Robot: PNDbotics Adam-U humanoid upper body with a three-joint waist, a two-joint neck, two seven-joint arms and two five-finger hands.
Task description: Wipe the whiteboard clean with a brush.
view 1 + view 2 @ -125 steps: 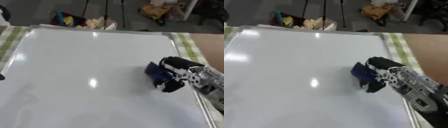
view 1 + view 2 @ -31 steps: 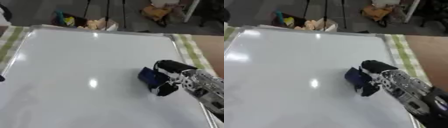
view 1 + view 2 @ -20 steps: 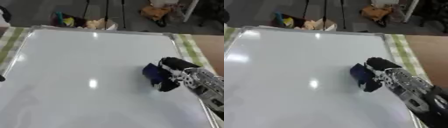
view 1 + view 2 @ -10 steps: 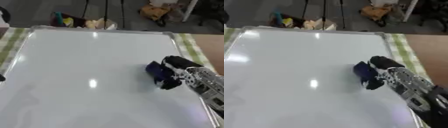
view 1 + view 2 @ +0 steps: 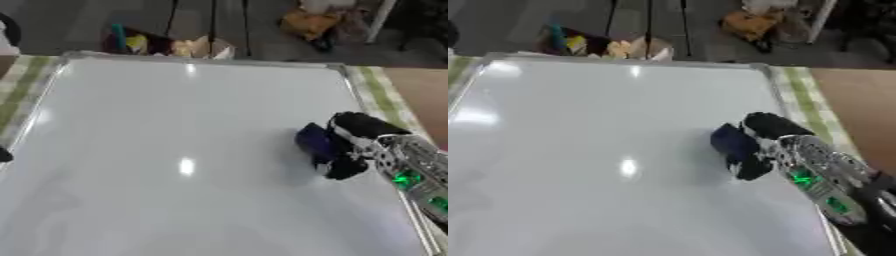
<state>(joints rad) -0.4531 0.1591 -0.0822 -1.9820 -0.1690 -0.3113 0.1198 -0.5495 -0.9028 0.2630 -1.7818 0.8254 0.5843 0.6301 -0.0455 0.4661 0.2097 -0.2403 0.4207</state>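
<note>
- Right hand (image 5: pixel 357 145), black with silver and green-lit parts behind it, comes in from the lower right of the frame, its fingers curled round a dark blue brush (image 5: pixel 315 143).
- Brush sits pressed on the whiteboard (image 5: pixel 175 150), right of centre and near the board's right frame, its blue pad sticking out to the left of the hand.
- Whiteboard fills most of the frame, lying flat, glossy white with bright glare spots at centre and along the top edge; I can see no marks on it from here.
- Green striped cloth (image 5: pixel 378 92) shows along the board's right and left sides.
- Left hand: only a small dark shape (image 5: pixel 4 155) at the left edge, too little to tell its fingers.
- Clutter (image 5: pixel 166 45) lies on the floor beyond the board's top edge.
</note>
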